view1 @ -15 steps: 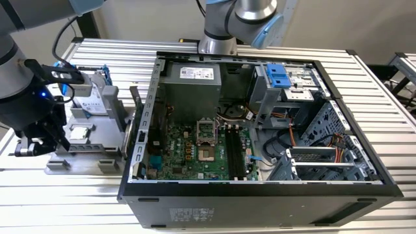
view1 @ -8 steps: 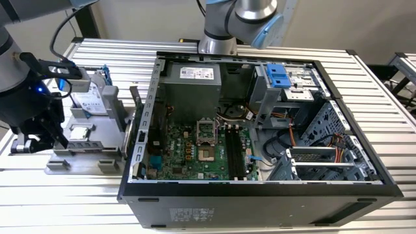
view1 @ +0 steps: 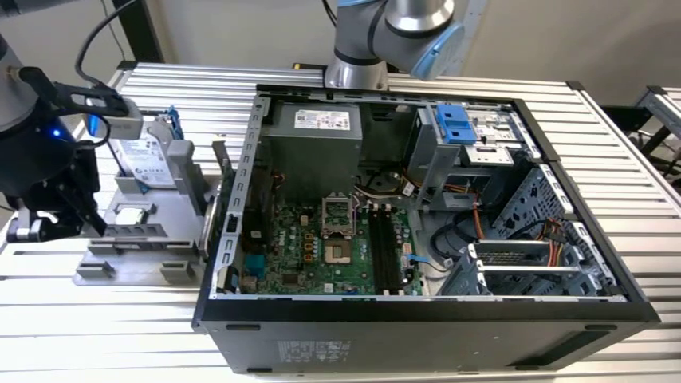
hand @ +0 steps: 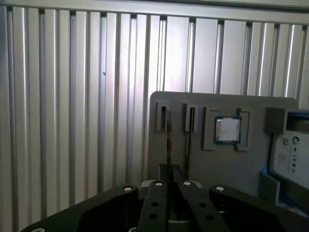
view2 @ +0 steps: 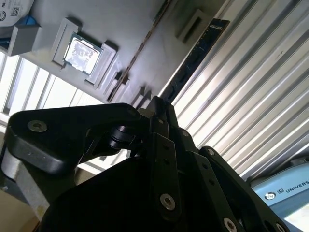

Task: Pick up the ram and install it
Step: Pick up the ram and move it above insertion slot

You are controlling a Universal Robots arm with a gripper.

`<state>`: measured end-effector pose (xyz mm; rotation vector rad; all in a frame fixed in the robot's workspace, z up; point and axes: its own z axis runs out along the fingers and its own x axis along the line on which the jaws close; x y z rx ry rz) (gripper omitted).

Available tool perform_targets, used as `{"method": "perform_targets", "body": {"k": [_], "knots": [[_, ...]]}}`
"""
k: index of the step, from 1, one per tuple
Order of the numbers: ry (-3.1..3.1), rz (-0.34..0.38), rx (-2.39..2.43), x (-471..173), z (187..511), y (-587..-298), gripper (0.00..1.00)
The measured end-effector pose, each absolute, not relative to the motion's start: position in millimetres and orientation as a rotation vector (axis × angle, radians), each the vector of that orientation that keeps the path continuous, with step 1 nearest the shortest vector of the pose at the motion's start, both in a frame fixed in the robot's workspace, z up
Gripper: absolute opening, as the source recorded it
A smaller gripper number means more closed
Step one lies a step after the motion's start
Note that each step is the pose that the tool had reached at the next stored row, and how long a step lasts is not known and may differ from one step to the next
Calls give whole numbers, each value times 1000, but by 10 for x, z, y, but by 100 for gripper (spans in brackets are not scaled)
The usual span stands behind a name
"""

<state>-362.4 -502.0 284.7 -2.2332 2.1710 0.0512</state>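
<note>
- The ram (view2: 198,48) is held on its long edge in the gripper, above the grey fixture tray (view2: 120,29), along the side farthest from the processor chip. Its row of dark chips faces the slatted table (view2: 260,87).
- In the first wrist view the ram (hand: 168,140) shows edge-on as a thin line running from a small slot holder (hand: 162,117) at the tray's rim down to the gripper.
- The gripper (hand: 171,168) holds the ram at its near end. In the second wrist view the gripper tip (view2: 160,102) meets that end of the stick. The gripper is closed on the board.
- A second thin board (hand: 187,142) stands edge-on in a slot of the tray, just beside the ram.
- The square silver processor chip (hand: 227,130) lies flat in its own recess of the tray, next to that slot.
- The hard drive (view1: 143,163), in a blue frame, stands upright at the tray's far end.
- In the exterior view the tray sits on the table at the exterior view's left, just beside the open computer case (view1: 426,327).
- Inside the case the green motherboard (view1: 309,255) carries long black memory slots (view1: 388,247) beside the processor socket (view1: 335,219), with a grey power supply (view1: 314,140) behind.
</note>
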Motion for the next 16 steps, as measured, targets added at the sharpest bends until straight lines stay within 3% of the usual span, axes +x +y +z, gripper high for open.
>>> {"method": "perform_targets", "body": {"k": [16], "knots": [[2171,51,-2233,-3625,3079,-5019,0]]}}
